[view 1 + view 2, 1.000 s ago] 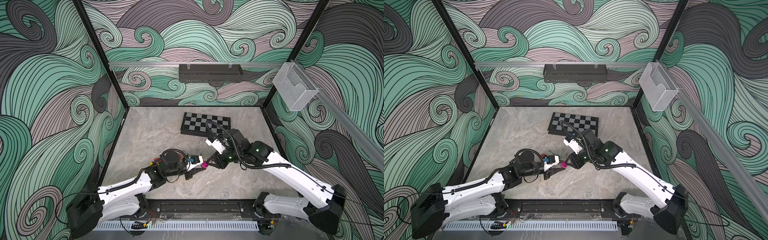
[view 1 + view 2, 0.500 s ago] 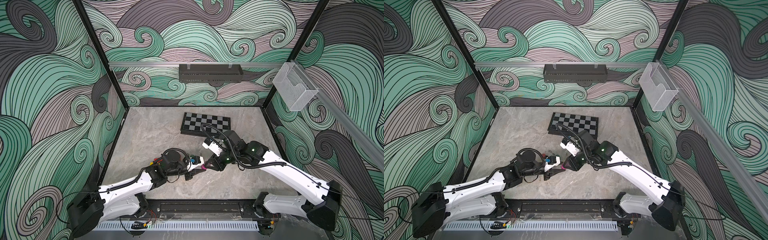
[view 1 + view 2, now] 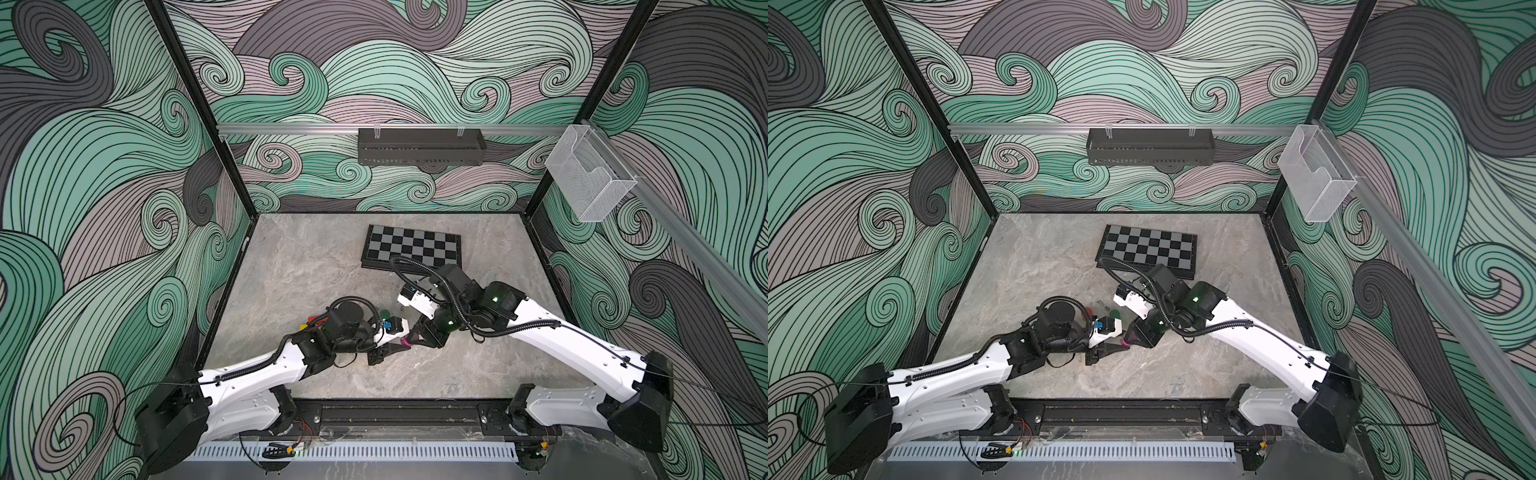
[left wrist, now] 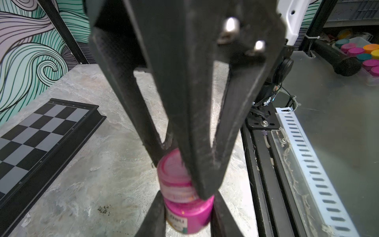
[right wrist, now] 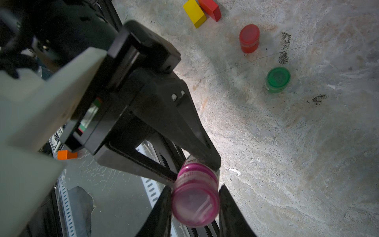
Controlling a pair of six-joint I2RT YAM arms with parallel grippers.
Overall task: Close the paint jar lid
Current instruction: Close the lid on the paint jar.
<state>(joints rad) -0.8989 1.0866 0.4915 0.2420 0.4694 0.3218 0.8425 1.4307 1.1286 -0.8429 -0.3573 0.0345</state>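
Over the front middle of the grey marbled desk (image 3: pixel 316 266), the left gripper (image 3: pixel 398 348) was clamped on the body of the small magenta plastic paint jar (image 4: pixel 190 214). The right gripper (image 3: pixel 417 336) was clamped on its translucent pink round lid (image 5: pixel 194 202), and the jar appeared lifted and tilted. A paler band showed under the lid, so it was probably not home: keep the body fixed and the lid square, and turn it with a light push.

You can read only one piece of print: white lettering that looks like "deli" on the label of the pink paint jar (image 4: pixel 188 212), and it is partly hidden. The tiny marks on the rim of the chessboard (image 4: pixel 41 131) near the jar are too small to read.
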